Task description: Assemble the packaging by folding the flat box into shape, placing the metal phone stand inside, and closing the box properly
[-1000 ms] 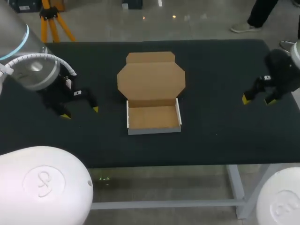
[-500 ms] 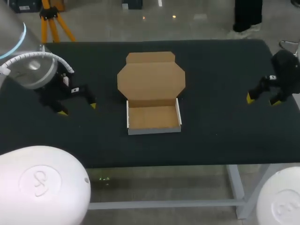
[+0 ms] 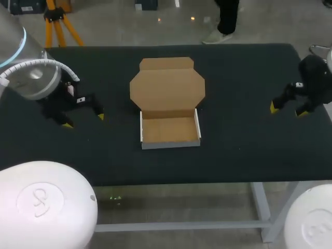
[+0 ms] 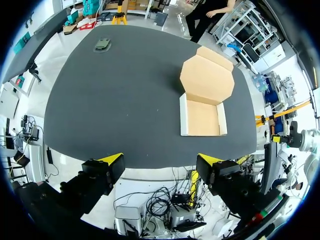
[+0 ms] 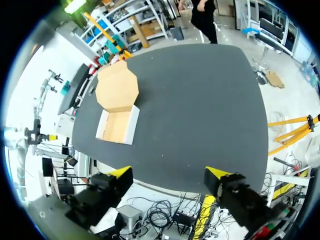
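The cardboard box (image 3: 170,129) lies in the middle of the black table, its shallow tray folded up and its lid (image 3: 167,88) lying open flat behind it. It also shows in the left wrist view as the box (image 4: 202,117) and in the right wrist view as the box (image 5: 117,125); the tray holds nothing. A small greyish object (image 4: 102,45), possibly the phone stand, lies near the table's far left corner, hidden in the head view. My left gripper (image 3: 84,120) hangs open left of the box. My right gripper (image 3: 285,110) hangs open far to its right.
The black table (image 3: 238,78) has bare surface on both sides of the box and in front of it up to the front edge (image 3: 171,181). Both arms stand well apart from the box.
My left gripper has drifted a little to the left, away from the box. The right gripper has barely shifted. The box has not moved.
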